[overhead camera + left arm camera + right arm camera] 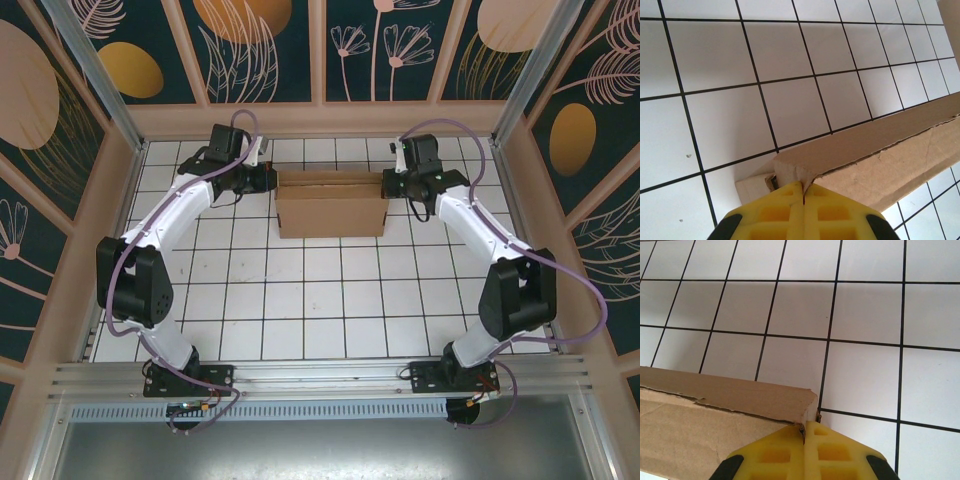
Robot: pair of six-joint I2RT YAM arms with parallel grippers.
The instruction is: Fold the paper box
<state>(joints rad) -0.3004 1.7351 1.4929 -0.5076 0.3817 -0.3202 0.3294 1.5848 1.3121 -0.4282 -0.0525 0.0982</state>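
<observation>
While clamped shut, left gripper (803,187), right gripper (805,427) pinch opposite ends of folded paper box (332,205).

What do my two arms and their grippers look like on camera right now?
Both arms match: the left arm and right arm have white links between bulky black joint housings, on black bases. A thin purple cable loops along each. The left gripper and right gripper have yellow moulded fingers with rectangular recesses and black trim.
</observation>
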